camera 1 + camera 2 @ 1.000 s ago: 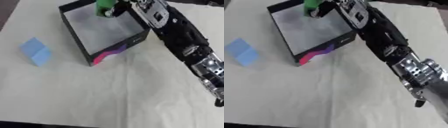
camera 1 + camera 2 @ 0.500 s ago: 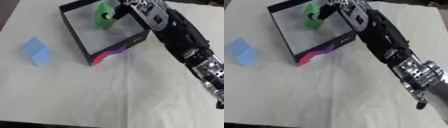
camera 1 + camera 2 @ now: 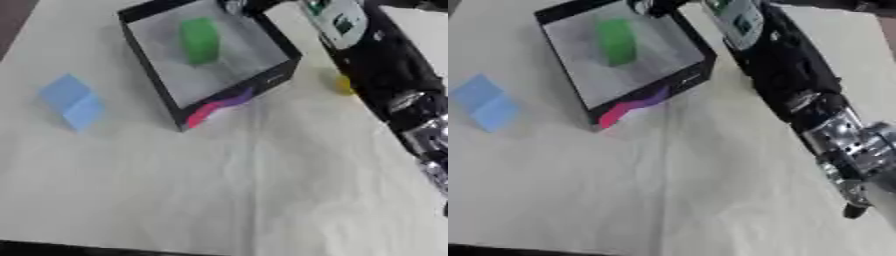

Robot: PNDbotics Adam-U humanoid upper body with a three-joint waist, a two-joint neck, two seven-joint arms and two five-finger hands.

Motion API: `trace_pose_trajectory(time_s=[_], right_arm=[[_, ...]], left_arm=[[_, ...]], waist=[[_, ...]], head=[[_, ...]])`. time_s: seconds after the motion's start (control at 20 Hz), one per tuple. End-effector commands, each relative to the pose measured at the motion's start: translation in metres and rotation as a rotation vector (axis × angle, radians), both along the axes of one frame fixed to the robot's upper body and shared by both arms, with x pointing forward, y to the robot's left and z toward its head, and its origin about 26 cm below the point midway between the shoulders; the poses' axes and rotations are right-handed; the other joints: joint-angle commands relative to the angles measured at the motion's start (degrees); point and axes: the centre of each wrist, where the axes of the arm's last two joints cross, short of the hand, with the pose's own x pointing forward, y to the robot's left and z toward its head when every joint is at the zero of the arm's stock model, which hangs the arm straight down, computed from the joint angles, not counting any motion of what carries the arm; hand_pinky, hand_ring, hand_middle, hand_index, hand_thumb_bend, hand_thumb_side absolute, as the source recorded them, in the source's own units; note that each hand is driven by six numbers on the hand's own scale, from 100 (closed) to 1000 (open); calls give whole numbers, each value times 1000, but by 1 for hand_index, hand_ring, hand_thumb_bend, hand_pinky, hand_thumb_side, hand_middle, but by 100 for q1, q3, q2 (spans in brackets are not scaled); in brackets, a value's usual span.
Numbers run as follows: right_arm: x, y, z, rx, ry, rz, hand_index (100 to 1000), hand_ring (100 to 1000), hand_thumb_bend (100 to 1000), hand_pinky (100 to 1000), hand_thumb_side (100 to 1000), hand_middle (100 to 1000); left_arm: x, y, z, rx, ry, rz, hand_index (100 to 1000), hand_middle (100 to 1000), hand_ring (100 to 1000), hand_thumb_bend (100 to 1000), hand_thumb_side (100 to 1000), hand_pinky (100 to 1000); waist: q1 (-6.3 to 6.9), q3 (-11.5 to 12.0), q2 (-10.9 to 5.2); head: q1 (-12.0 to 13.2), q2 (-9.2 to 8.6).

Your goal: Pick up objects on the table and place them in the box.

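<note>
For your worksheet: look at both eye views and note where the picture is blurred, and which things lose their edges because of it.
Left eye view: overall soft; the green object in the box is a smear without crisp edges, the blue object has fuzzy outlines, and a yellow thing beside the right arm is only a blot. Right eye view: same blur; the right hand at the top edge is too smeared to read.

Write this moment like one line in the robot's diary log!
green object: in box | blue object: on table | right hand: over box
</note>
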Motion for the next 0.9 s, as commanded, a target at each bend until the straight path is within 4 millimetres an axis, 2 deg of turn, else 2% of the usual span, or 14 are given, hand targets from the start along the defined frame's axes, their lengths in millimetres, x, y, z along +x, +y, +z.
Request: trace_pose_trajectory(time_s=[0.05, 0.2, 0.4, 0.55, 0.9], right_arm=[[-48, -27, 49, 181, -176, 9, 874, 854, 100, 957, 287, 809], [-92, -41, 62, 294, -274, 43, 875, 858, 100, 959, 306, 814], [-132, -49, 53, 417, -318, 75, 864, 847, 100, 957, 276, 801], [-137, -66, 32, 490, -320, 61, 858, 844, 100, 956, 261, 793], [-138, -94, -40, 650, -308, 29, 862, 851, 100, 966, 279, 803]], left_arm=[[-1, 12, 5, 14, -16, 53, 820, 787, 602, 435, 510, 695], [0, 18, 1, 19, 2, 83, 820, 787, 600, 434, 513, 694], [2, 26, -3, 29, 21, 116, 819, 786, 597, 432, 517, 693], [4, 30, -4, 43, 35, 132, 819, 785, 594, 428, 522, 691], [11, 45, -2, 134, 84, 196, 821, 785, 586, 424, 516, 689]], waist=[[79, -62, -202], [75, -170, -220], [91, -323, -230], [82, -408, -228], [93, -589, -180]], head=[[150, 39], [285, 40], [490, 34], [587, 1], [822, -45]])
